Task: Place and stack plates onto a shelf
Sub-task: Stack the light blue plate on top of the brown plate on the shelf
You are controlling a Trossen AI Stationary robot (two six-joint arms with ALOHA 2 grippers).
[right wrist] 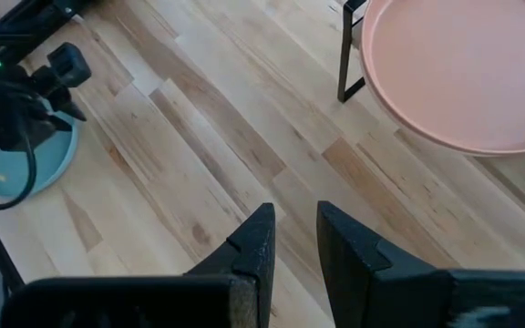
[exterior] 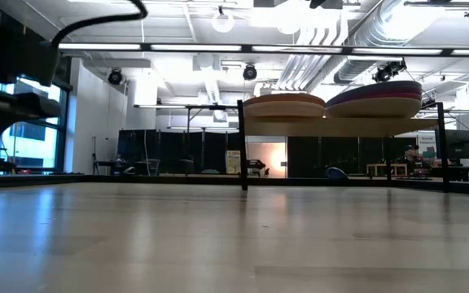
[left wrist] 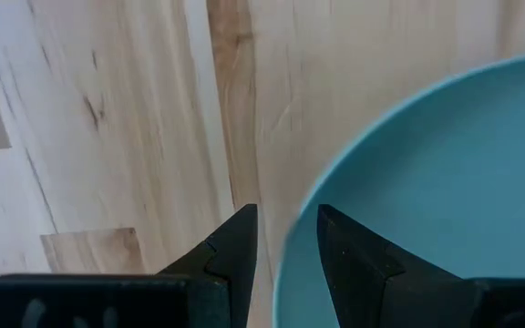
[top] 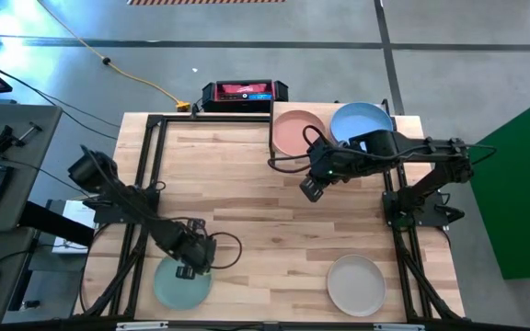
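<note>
Down near the table's (top: pixel 274 211) front-left corner, the left gripper (left wrist: pixel 285 239) had its jaws a narrow gap apart astride the rim of the mint green plate (top: pixel 182 284); whether they pinched it I cannot tell. Meanwhile the right gripper (top: pixel 312 189), jaws slightly parted and empty, hung over bare wood just in front of the shelf (exterior: pixel 344 126) at the back-right corner. Peach plate (top: pixel 299 131) and blue plate (top: pixel 362 120) topped two stacks there. A beige plate (top: pixel 355 284) lay near the front-right corner.
</note>
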